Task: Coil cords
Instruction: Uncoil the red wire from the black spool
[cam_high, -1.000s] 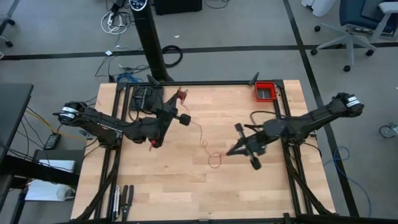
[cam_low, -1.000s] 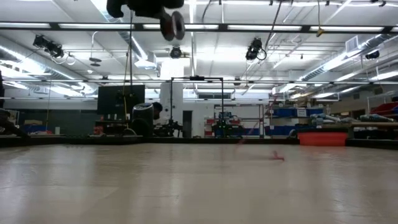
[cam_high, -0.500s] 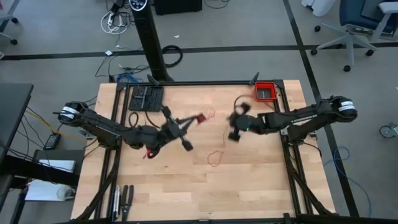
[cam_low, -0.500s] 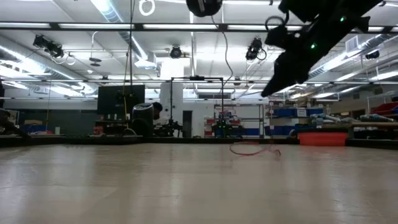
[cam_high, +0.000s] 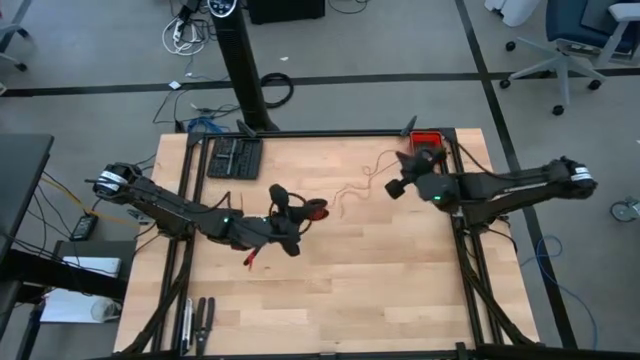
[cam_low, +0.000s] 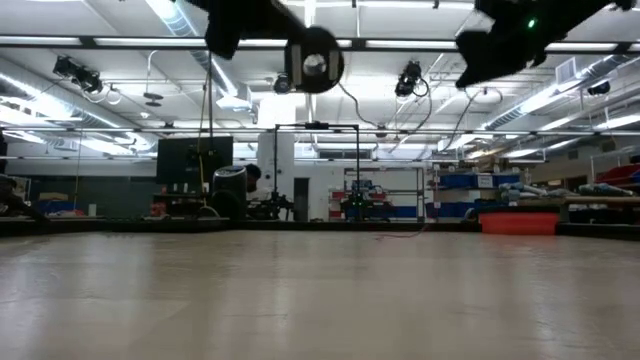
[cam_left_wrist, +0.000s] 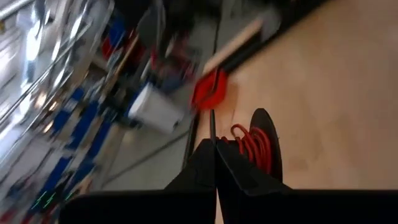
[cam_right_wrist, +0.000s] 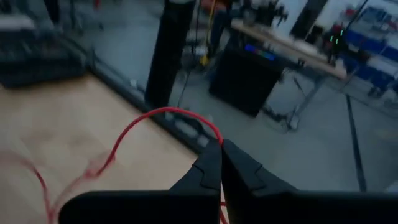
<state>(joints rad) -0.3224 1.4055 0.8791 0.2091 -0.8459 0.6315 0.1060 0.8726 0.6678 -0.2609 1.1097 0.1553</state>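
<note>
The thin red cord (cam_high: 350, 192) runs from a small black spool (cam_high: 316, 210), where part of it is wound, across the table's middle to my right gripper (cam_high: 402, 170) near the far right corner. My left gripper (cam_high: 303, 216) is shut on the spool above the table's centre. In the left wrist view the red windings (cam_left_wrist: 249, 144) sit beside a black disc (cam_left_wrist: 264, 134). My right gripper (cam_right_wrist: 220, 144) is shut on the cord. The cord's slack middle (cam_right_wrist: 93, 165) droops onto the wood. My left gripper pinches a thin dark plate (cam_left_wrist: 211, 124), seen edge-on beside the windings, between its two fingers; it looks like one disc of the spool. The fingers come nearly level from the table's left. The spool is lifted clear of the table. My right gripper pinches a single strand of the cord (cam_right_wrist: 214, 135) between its two fingers. The fingers come nearly level from the table's right side. From the fingers the cord arches over in a slack bow and falls to the table.
A red bin (cam_high: 428, 147) stands at the far right corner, just behind my right gripper. A black tray (cam_high: 235, 157) lies at the far left. Dark tools (cam_high: 197, 320) lie at the near left edge. Bare wood fills the near half of the table.
My right gripper has swung from the table's middle toward the far right corner, still shut on the cord. The loop that lay mid-table has been drawn away toward the far side. My left gripper has rolled, sunk a little and shifted right with the spool.
</note>
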